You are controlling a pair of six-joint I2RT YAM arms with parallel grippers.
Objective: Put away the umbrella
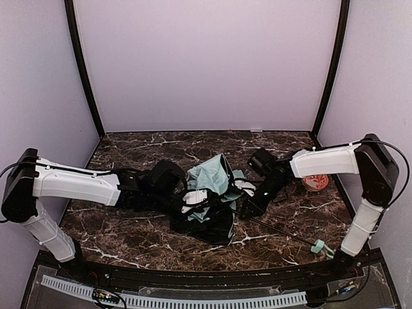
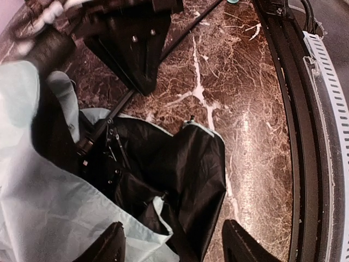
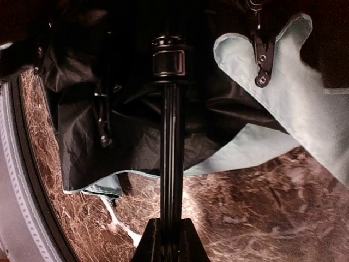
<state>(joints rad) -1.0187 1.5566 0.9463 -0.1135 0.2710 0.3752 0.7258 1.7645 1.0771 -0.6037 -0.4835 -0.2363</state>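
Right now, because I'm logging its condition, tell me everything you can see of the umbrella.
The umbrella lies collapsed in a crumpled heap at the middle of the marble table, pale mint fabric outside, black lining showing. Its thin black metal shaft is extended, running toward the near right edge and ending in a small mint handle. The right gripper is shut on the shaft near the canopy; the left gripper stands open over the fabric.
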